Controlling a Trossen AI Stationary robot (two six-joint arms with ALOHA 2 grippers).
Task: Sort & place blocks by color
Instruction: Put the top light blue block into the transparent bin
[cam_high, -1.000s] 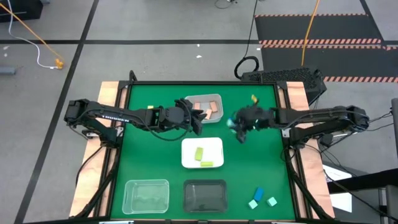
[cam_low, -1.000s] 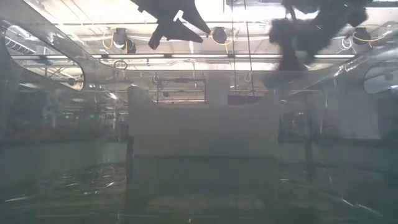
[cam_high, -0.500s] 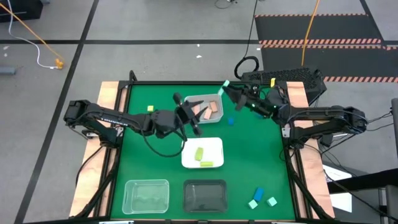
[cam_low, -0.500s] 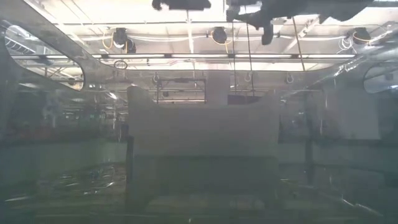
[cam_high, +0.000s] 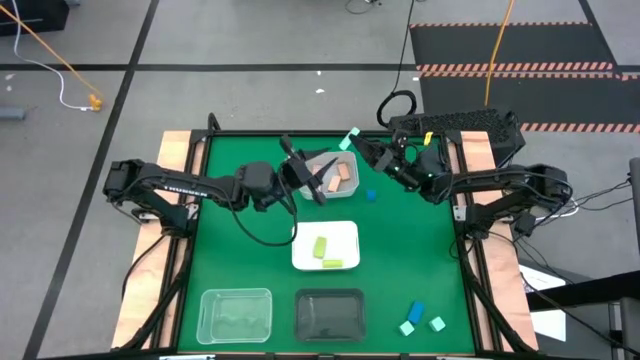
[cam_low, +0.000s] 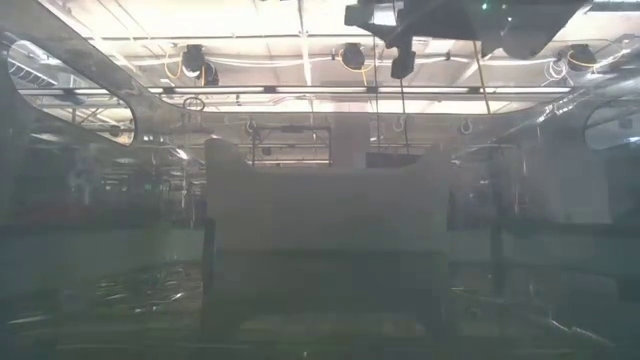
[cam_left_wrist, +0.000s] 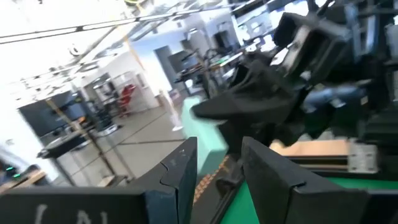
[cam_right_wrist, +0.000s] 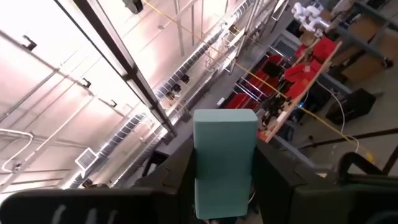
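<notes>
Right wrist view: right gripper clamps a mint block between its jaws; next, hand it to the left gripper. Left gripper gapes empty.

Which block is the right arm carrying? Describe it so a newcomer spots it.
Start at the green table, far edge, by the clear tray of pink blocks. The right tool holds a mint block in the air there. Unlike the other mint blocks, it is off the mat.
</notes>
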